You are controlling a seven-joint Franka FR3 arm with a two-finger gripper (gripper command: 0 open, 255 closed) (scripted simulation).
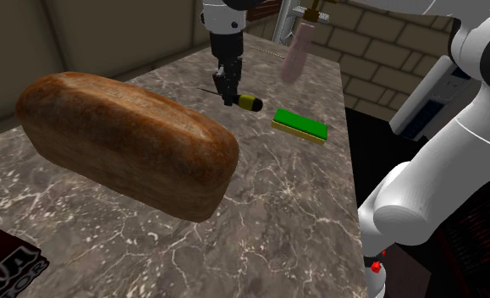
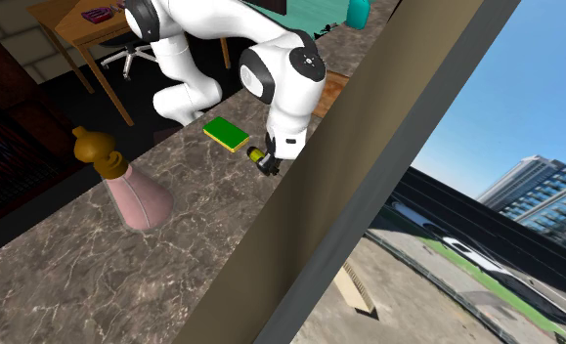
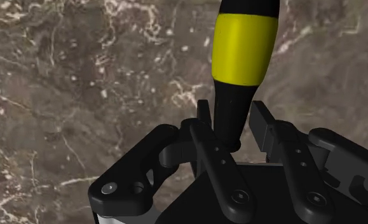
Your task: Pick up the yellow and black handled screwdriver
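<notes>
At upper centre of the shoulder view, the gripper (image 1: pixel 228 91) is lowered onto the marbled counter (image 1: pixel 277 220), above the loaf (image 1: pixel 124 140) and left of the green block (image 1: pixel 300 125). The screwdriver (image 1: pixel 250 102) lies on the counter directly under it. In the wrist view the jaws stand apart, one on each side of the black neck below the yellow band of the handle. A narrow gap shows beside one finger (image 3: pixel 262 121); contact at the other appears likely but cannot be confirmed.

Status: approach and alignment complete. Outstanding: close the jaws on the neck, verify the clamp, then lift the tool from the surface.
</notes>
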